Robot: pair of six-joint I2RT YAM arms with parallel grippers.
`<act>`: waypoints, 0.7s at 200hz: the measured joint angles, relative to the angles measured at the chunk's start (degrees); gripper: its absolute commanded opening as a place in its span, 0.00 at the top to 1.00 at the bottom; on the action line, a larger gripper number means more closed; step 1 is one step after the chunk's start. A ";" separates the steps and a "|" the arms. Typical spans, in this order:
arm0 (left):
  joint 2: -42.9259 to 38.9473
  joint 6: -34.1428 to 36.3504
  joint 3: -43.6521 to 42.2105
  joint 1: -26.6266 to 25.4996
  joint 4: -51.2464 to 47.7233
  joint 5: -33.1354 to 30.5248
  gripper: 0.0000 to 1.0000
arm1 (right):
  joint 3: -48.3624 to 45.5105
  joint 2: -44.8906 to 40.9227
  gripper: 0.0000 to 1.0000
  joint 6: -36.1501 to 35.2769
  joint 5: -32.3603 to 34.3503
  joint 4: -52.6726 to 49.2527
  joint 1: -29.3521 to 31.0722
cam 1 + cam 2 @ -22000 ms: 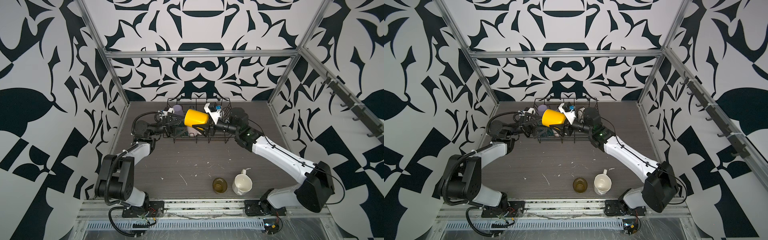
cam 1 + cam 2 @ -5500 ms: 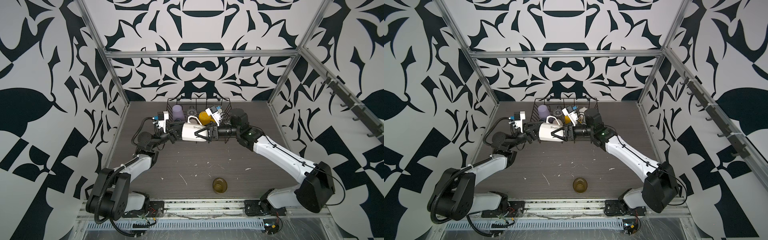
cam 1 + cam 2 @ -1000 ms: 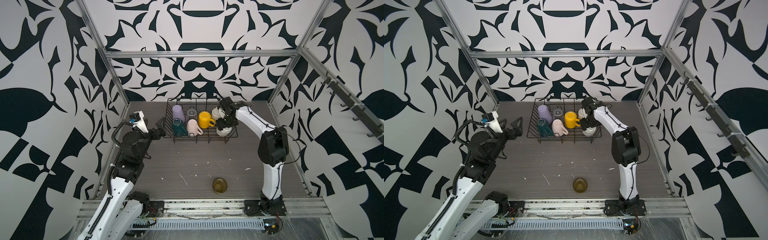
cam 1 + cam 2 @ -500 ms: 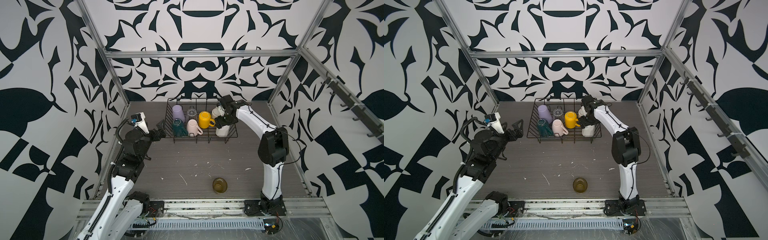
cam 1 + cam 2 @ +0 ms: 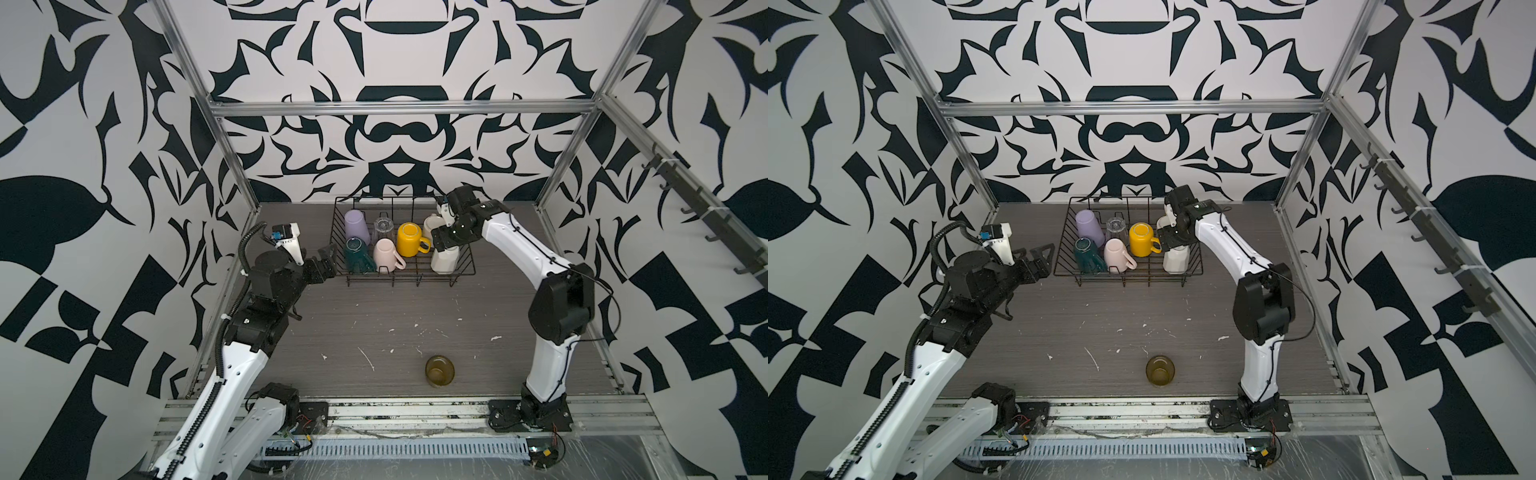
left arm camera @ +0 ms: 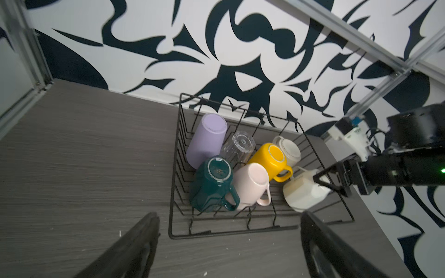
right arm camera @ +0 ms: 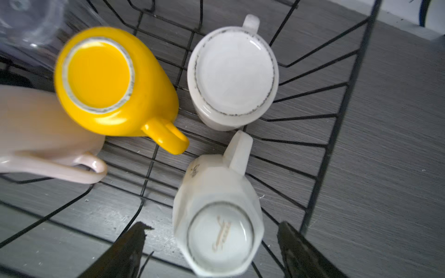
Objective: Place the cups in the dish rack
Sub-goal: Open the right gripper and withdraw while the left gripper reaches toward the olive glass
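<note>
Our right gripper (image 7: 214,250) stands wide open, straddling the white faceted mug (image 7: 216,216) in the dish rack (image 5: 415,274), upper centre. Our left gripper (image 5: 326,259) gapes empty beside it. The arm half hides the cream mug (image 5: 429,226).

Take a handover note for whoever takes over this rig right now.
Left end effector: open, empty, beside the dish rack.
Right end effector: open, straddling the white faceted mug, not gripping it.
Done: seven cups in the rack, bases up, the others being lilac tumbler, clear glass, yellow mug, cream mug, dark green mug, pink mug.
Remaining: olive glass, alone on the table.
</note>
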 measured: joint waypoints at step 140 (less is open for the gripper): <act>19.78 -5.38 8.66 -40.81 -16.63 5.11 0.23 | -29.99 -24.98 0.11 9.68 -3.17 18.01 -5.62</act>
